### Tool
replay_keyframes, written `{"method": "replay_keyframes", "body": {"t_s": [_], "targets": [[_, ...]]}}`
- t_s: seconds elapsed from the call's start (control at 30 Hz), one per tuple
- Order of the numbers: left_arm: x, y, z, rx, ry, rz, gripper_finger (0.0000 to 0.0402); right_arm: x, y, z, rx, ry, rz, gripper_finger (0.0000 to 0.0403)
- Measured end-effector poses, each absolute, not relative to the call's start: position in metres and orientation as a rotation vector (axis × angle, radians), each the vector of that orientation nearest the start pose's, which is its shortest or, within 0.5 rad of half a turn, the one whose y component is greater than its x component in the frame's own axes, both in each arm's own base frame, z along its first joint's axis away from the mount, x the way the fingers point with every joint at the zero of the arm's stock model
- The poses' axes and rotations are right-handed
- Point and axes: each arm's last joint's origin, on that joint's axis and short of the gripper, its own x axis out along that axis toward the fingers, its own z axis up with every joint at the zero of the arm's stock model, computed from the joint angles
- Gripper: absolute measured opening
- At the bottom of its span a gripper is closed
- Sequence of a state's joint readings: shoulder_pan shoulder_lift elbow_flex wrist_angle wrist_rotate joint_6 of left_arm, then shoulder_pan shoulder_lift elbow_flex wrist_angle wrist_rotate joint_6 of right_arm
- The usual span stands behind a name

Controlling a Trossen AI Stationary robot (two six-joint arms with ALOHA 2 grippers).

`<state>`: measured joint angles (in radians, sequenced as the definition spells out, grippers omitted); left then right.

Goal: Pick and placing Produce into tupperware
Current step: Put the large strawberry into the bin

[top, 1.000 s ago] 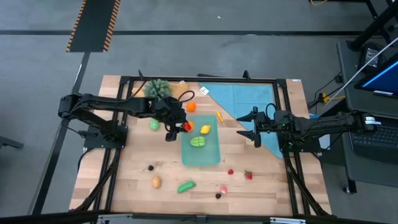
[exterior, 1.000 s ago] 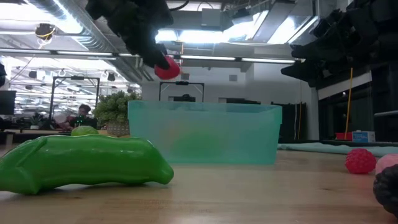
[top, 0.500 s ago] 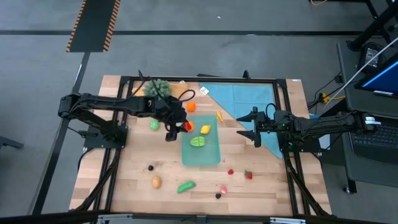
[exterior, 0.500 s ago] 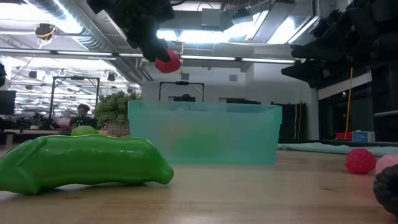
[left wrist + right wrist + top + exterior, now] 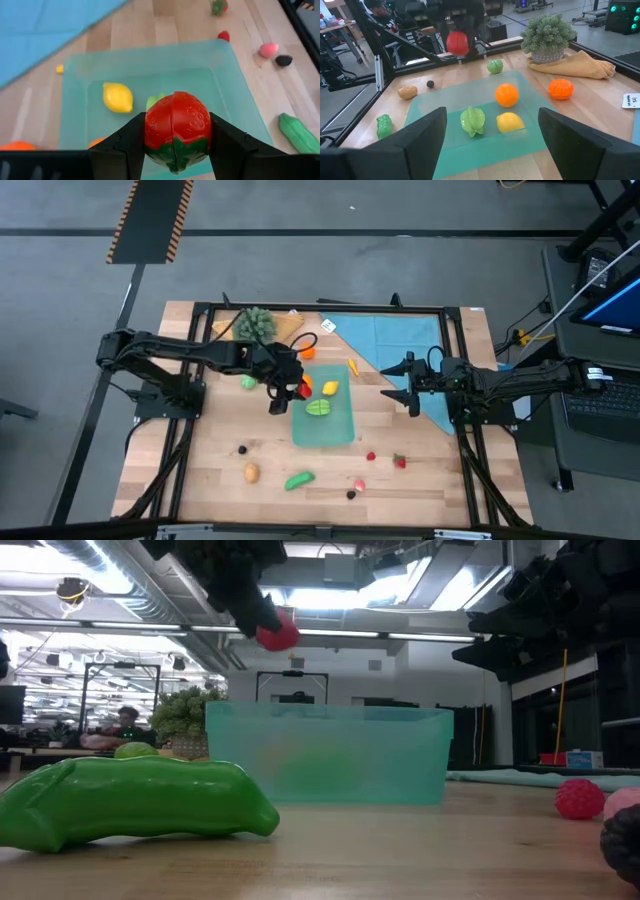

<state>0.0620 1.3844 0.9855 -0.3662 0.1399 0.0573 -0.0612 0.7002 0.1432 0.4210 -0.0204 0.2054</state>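
My left gripper (image 5: 177,131) is shut on a red toy strawberry (image 5: 177,125) with a green leaf cap. It hangs above the left end of the teal tupperware (image 5: 338,430). The low view shows the strawberry (image 5: 278,635) well above the rim (image 5: 330,712). Inside the tupperware lie a yellow lemon (image 5: 118,97), a green piece (image 5: 472,120) and an orange (image 5: 507,95). My right gripper (image 5: 402,381) waits open to the right of the tupperware, level above the table. My left gripper pinches the strawberry between its two fingers, one on each flank (image 5: 150,125) at its widest part. The fingers slant down toward the table's right. The strawberry is lifted clear, leaf cap toward the wrist, over the tupperware's left end.
More produce lies loose on the wood: a green pod (image 5: 299,479), a brown piece (image 5: 251,472), dark and red berries (image 5: 371,456), a pink piece (image 5: 359,484), a second orange (image 5: 307,352) and a green piece (image 5: 247,381). A leafy bunch (image 5: 255,322) and a blue cloth (image 5: 400,340) lie at the far side.
My left gripper has edged a little toward the table's near side, farther over the tupperware, keeping the strawberry pinched and clear of the rim.
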Motion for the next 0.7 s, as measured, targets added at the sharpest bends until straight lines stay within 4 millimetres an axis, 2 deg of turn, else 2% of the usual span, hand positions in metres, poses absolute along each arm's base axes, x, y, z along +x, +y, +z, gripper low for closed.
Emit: {"method": "replay_keyframes", "body": {"t_s": [0.13,0.37,0.7], "targets": [[0.299,0.014,0.236,-0.034,0.832,-0.100,0.0165,0.153,-0.009,0.182,0.212,0.133,-0.055,0.0316],[0.320,0.012,0.208,-0.064,0.855,-0.174,0.0165,0.153,-0.009,0.179,0.214,0.165,-0.059,0.0316],[0.338,0.001,0.176,-0.096,0.876,-0.283,0.0165,0.153,-0.009,0.179,0.213,0.168,-0.059,0.0316]]}}
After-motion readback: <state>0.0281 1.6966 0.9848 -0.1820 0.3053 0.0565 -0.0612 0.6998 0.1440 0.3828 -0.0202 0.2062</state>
